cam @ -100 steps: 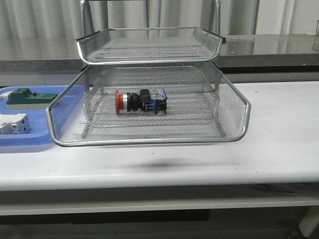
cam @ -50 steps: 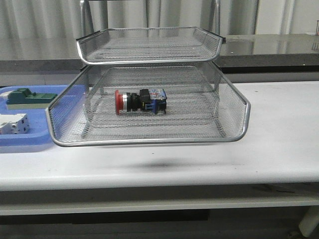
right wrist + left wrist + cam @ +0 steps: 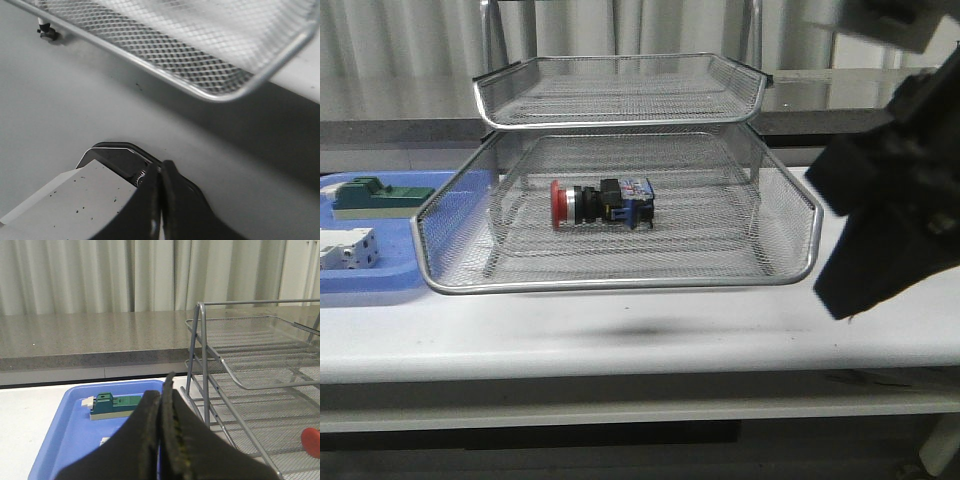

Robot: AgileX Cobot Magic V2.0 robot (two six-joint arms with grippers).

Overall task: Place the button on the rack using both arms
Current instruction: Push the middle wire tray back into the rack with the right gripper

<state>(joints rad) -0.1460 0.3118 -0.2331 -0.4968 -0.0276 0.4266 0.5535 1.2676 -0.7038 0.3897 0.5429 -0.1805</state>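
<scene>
The button (image 3: 601, 204) is seen lying on its side at centre frame, inside the pulled-out middle tray of the rack (image 3: 620, 282). The right gripper (image 3: 159, 200) is clenched on nothing beside the tray's front corner; the left gripper (image 3: 162, 440) is likewise closed and empty. Probably the tray is best pushed in squarely, so the button is not rolled.

Blue tray (image 3: 365, 285) with green block (image 3: 375, 196)

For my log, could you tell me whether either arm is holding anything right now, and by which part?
Nothing is held. Both grippers, left and right, have their jaws shut on nothing. The button lies free in the rack.
</scene>
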